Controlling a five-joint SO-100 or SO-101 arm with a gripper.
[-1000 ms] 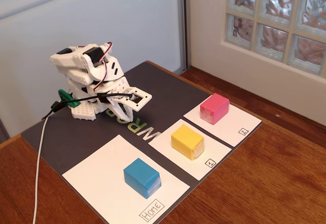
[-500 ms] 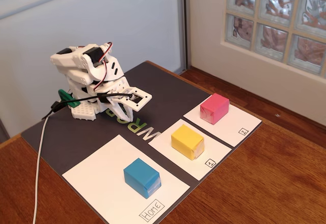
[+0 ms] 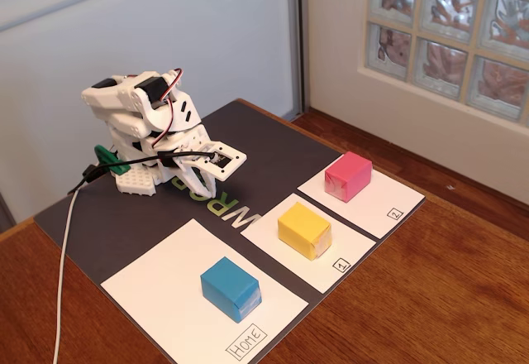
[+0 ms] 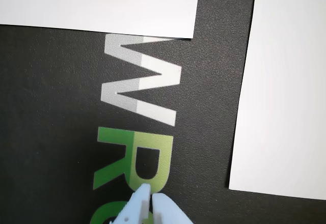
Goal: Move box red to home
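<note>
The fixed view looks down obliquely from the table's front; the wrist view faces straight down, close over the shared dark mat.

Matt dark mat, glossy wooden table

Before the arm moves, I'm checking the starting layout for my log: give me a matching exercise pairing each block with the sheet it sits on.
Blocks:
1. red box
2. yellow block
3. blue block

Sheets:
A. Home sheet
B. sheet labelled "2"
C. sheet labelled "1"

Pairs: 1-B, 2-C, 3-A. The gripper is folded back on the dark mat, its fingertips together and holding nothing.
</note>
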